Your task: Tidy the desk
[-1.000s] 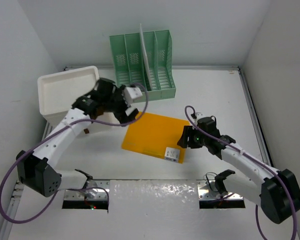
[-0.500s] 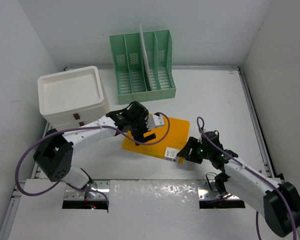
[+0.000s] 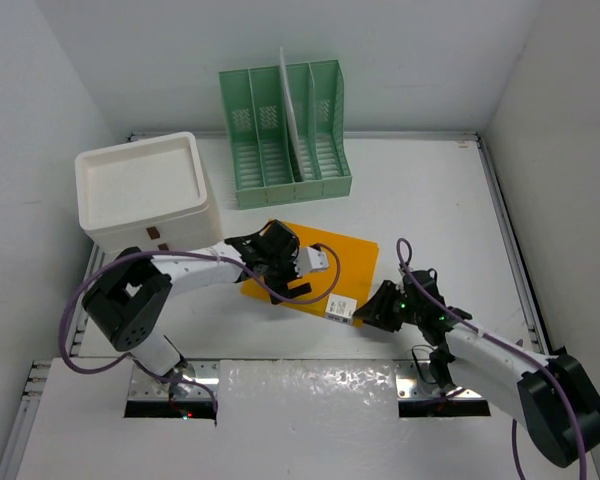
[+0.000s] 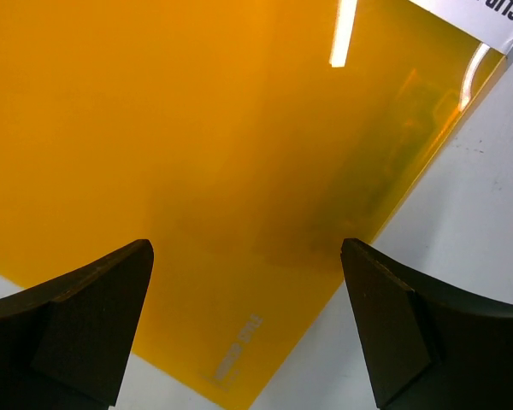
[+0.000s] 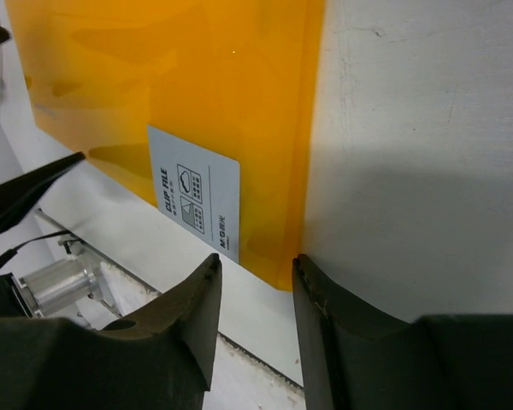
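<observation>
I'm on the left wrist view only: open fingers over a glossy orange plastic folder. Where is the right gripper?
Observer: The right gripper is at the near right corner of the flat orange plastic folder, beside its white label.
Operator: Does it have the corner?
Observer: I cannot tell. In the right wrist view its fingers are apart, and the corner sits just at the gap between them.
Operator: Any holder nearby?
Observer: Yes, a green slotted plastic file rack stands at the back of the white desk, beyond the folder.
</observation>
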### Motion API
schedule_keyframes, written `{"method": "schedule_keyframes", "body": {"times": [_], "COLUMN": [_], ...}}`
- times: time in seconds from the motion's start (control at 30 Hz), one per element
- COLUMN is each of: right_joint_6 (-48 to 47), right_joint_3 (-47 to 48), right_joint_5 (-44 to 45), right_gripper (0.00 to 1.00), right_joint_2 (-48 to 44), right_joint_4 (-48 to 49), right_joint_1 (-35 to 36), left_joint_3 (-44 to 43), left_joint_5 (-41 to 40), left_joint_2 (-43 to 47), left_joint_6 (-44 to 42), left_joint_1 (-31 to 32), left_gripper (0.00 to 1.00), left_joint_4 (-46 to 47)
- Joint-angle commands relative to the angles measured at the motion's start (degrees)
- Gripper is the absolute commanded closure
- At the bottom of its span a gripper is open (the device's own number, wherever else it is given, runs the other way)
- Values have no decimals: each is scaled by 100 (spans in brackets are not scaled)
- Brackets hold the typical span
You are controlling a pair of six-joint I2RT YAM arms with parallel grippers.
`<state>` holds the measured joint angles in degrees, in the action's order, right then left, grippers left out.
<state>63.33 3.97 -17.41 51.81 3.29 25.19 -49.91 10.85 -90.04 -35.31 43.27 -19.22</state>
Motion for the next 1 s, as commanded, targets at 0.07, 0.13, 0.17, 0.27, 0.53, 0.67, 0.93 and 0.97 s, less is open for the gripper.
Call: {"method": "schedule_keyframes", "body": {"times": [0.07, 0.13, 0.17, 0.27, 0.53, 0.67, 0.93, 0.97], "right_joint_6": [338, 355, 355, 320, 171, 504, 566, 566], "right_joint_3": [-282, -317, -326, -326, -264, -782, -1100, -1117], "right_joint_5": [-104, -166, -201, -167, -219, -254, -298, -298], "right_gripper": [64, 65, 65, 67, 69, 68, 77, 81], "right_joint_2": [4, 48, 66, 92, 127, 626, 1779, 2023], "right_joint_4": [883, 1068, 1121, 1297, 1270, 2226, 3836, 4002], "right_joint_1": [-14, -14, -23, -23, -14, -14, -23, -23], "left_joint_3": [51, 95, 122, 201, 315, 307, 456, 465], "left_joint_5": [154, 163, 215, 260, 321, 426, 268, 268], "left_joint_2": [-329, -330, -313, -295, -392, -409, -93, -49], "left_joint_6": [-125, -117, -116, -134, -134, -81, -187, -195], "left_joint_1": [164, 173, 182, 191, 270, 305, 859, 876], "left_gripper": [11, 12, 12, 13, 13, 13, 13, 13], "left_joint_4": [463, 498, 533, 604, 709, 736, 578, 543]}}
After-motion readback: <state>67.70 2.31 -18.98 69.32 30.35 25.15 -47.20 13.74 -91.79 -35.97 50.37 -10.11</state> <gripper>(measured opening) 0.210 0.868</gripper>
